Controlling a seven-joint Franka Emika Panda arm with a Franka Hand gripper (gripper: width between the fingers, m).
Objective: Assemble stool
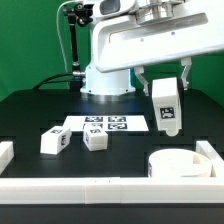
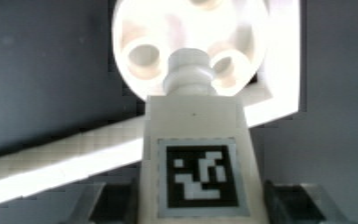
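My gripper (image 1: pixel 166 88) is shut on a white stool leg (image 1: pixel 166 107) with a black-and-white tag and holds it upright in the air, above and a little behind the round seat disc (image 1: pixel 176 162) at the front of the exterior view's right. In the wrist view the leg (image 2: pixel 197 140) runs down from between my fingers, its peg end over the seat disc (image 2: pixel 158 35), whose sockets show. Two other legs lie on the table: one (image 1: pixel 54 141) at the exterior view's left, one (image 1: pixel 95 141) beside it.
The marker board (image 1: pixel 107 124) lies flat at the table's middle, in front of the robot base (image 1: pixel 108 82). White border rails run along the front edge (image 1: pixel 100 188) and both sides (image 1: pixel 7 152). The seat sits in the front corner against the rails.
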